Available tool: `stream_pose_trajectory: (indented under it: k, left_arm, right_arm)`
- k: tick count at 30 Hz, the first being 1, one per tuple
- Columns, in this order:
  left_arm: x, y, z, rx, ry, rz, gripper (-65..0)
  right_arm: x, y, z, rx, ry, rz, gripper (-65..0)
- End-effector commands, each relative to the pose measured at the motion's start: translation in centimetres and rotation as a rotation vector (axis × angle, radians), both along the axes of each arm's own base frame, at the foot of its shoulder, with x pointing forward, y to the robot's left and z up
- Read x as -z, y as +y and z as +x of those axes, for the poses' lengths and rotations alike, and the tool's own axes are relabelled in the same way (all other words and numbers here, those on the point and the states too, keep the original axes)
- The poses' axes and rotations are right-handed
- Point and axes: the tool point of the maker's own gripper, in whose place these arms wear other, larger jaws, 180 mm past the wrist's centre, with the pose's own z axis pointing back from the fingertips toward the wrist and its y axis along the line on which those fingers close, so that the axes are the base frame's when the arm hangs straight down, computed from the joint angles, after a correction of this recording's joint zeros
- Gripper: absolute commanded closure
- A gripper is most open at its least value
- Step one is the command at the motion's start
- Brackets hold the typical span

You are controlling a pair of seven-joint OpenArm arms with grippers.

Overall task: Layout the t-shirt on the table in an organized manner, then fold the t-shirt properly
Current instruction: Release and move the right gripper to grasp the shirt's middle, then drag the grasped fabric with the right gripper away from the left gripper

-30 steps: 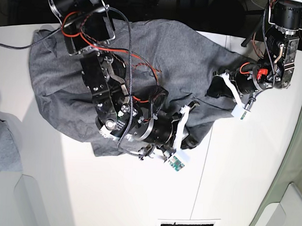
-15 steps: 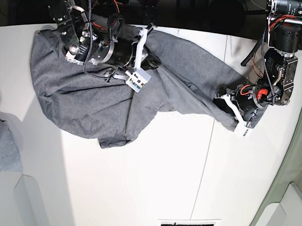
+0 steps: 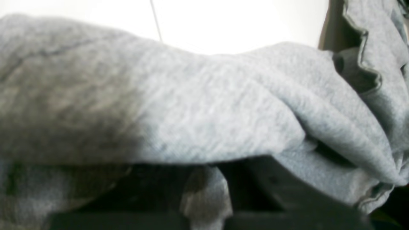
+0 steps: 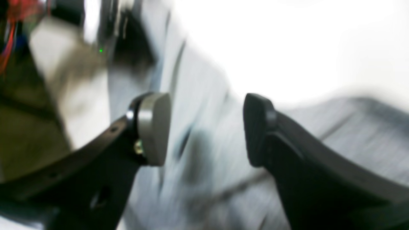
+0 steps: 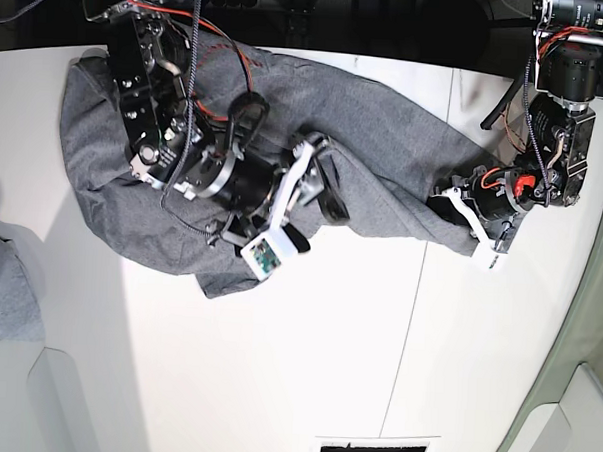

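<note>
Now the right gripper [image 4: 204, 127] has swung back over the middle and let go, jaws wide, while the left gripper [image 5: 461, 205] stays pinched on the t-shirt [image 5: 386, 120], still bunched crooked on the table [image 5: 305, 366].

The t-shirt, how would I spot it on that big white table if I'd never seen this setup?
On the white table, look to the far half, under both robot arms. The t-shirt is the wide, rumpled dark-grey cloth there, far larger than the small grey bunch at the table's edge.
</note>
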Motion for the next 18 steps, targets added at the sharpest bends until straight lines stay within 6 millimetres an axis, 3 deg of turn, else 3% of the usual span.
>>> stream_pose_trajectory:
  k: [1,5,9,12,14,17,18]
  left_arm:
    - [1.8,1.8,-2.1,0.012,0.108,0.101,0.0]
    - [1.8,1.5,-2.3,0.029,0.107,0.095,0.0]
    - [1.8,1.5,-2.3,0.029,0.107,0.092,0.0]
    - [1.8,1.5,-2.2,0.027,0.105,0.088,0.0]
    - [1.7,1.4,-2.2,0.025,0.104,0.084,0.0]
    - [1.6,1.3,-2.1,0.024,0.098,0.076,0.0]
    - [1.6,1.3,-2.1,0.025,0.098,0.076,0.0]
  right_arm:
    - [-2.4,0.3,2.2,0.046,-0.069,0.046,-36.0]
    - [-3.2,2.0,6.4,0.107,-0.090,0.044,-35.9]
    - [0.8,4.5,8.0,0.067,0.026,-0.027,-35.8]
    - [5.4,5.3,7.4,0.015,0.140,-0.111,-35.8]
    - [8.0,5.8,5.8,-0.034,0.207,-0.156,-35.8]
    - [9.9,6.6,3.2,-0.110,0.258,-0.177,-34.7]
    - [10.2,6.8,2.7,-0.115,0.265,-0.174,-31.6]
